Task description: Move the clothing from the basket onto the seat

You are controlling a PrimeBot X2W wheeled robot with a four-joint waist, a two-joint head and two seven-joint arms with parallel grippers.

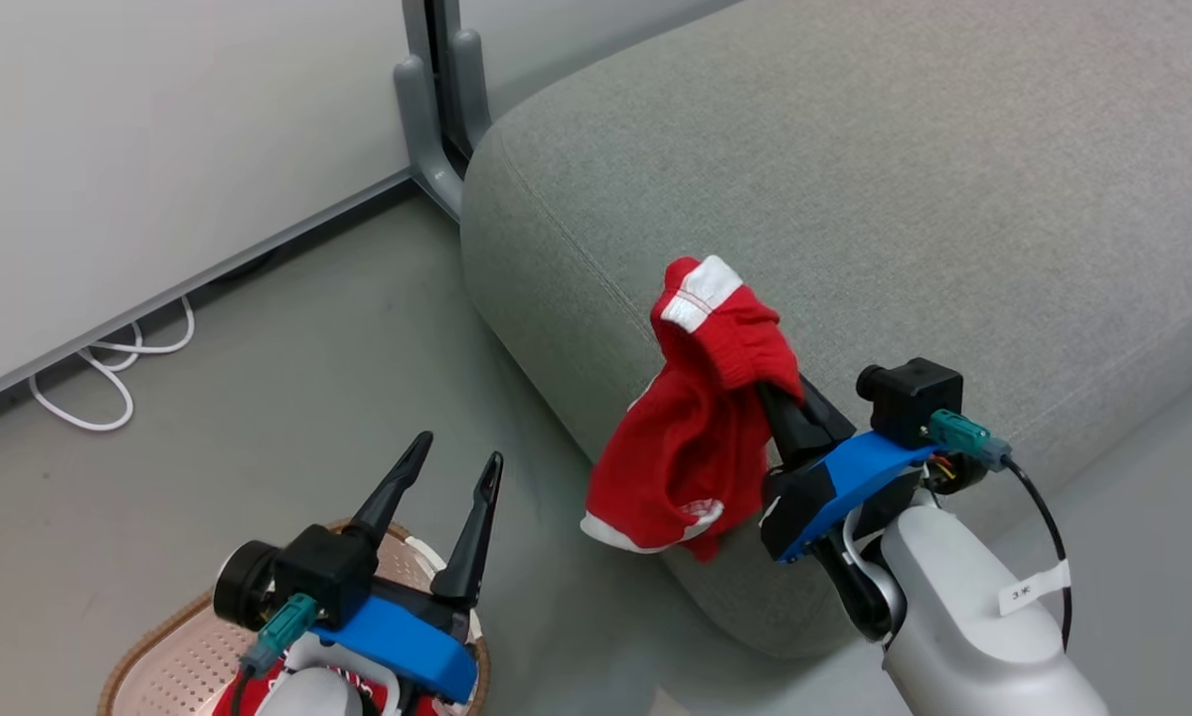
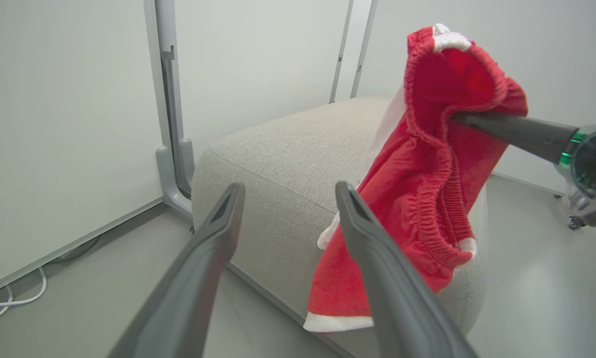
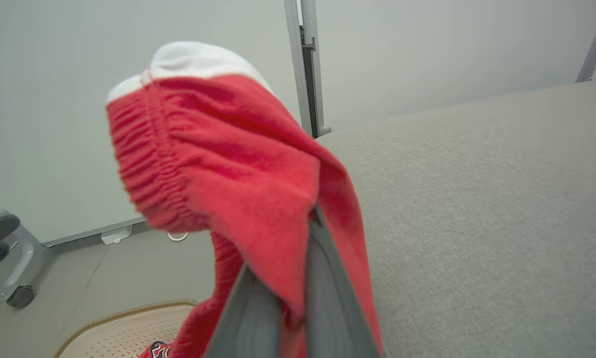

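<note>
A piece of red clothing (image 1: 690, 438) with white trim and an elastic waistband hangs from my right gripper (image 1: 776, 396), which is shut on it. It dangles in the air beside the seat's rounded front corner, above the floor. The seat (image 1: 854, 199) is a big light-grey sofa. In the right wrist view the clothing (image 3: 238, 169) drapes over my shut right gripper (image 3: 290, 298). My left gripper (image 1: 460, 449) stands open and empty above the basket (image 1: 173, 661), where more red fabric (image 1: 257, 699) lies. The left wrist view shows the open left gripper (image 2: 289, 191) and the hanging clothing (image 2: 427, 164) to its right.
A grey partition post (image 1: 436, 119) stands at the wall behind the seat's left end. White cables (image 1: 108, 373) loop on the floor along the wall. Bare grey floor lies between basket and seat. A caster wheel (image 3: 19, 297) shows at the foot of another partition leg.
</note>
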